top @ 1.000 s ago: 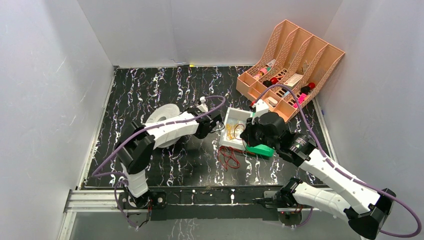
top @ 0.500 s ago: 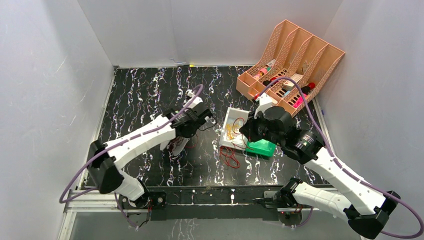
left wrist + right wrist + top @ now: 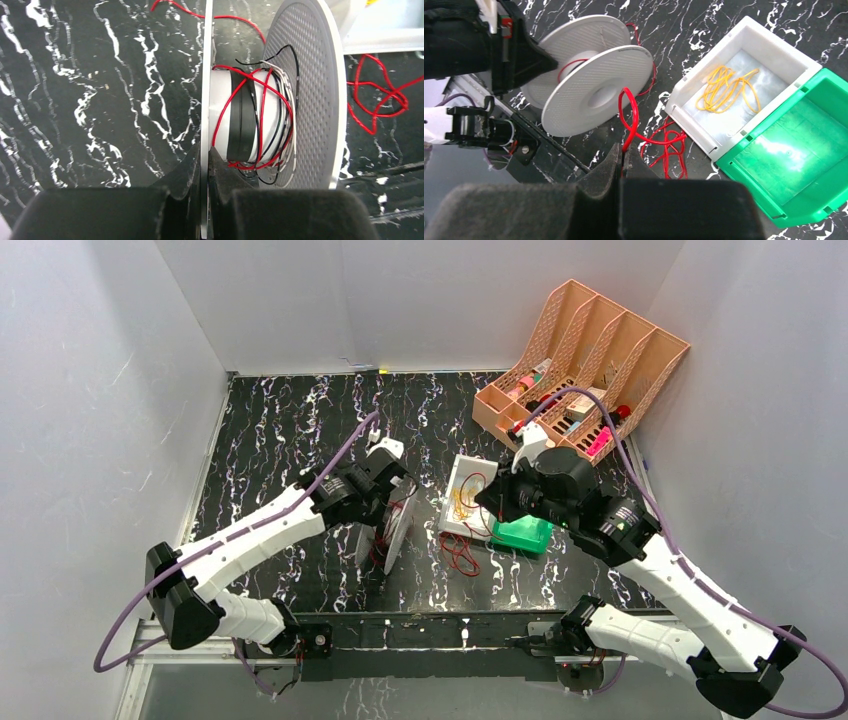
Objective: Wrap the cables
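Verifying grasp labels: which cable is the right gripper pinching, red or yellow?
The red cable, pinched in the right gripper; the yellow cable lies loose in the white bin. The left gripper holds the spool.

Spool (image 3: 388, 532), earlier flat, now upright on edge in left hand (image 3: 204, 161), farther right.

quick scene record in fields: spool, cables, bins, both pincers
spool: on edge, with red, black and white wires around its hub
left pincer: shut on one spool flange
right pincer: shut on red cable
red cable: loops up toward the spool, slack heaped beside white bin
white bin: holds yellow cable
green bin: against the white bin, no cable seen inside
organizer: far right corner
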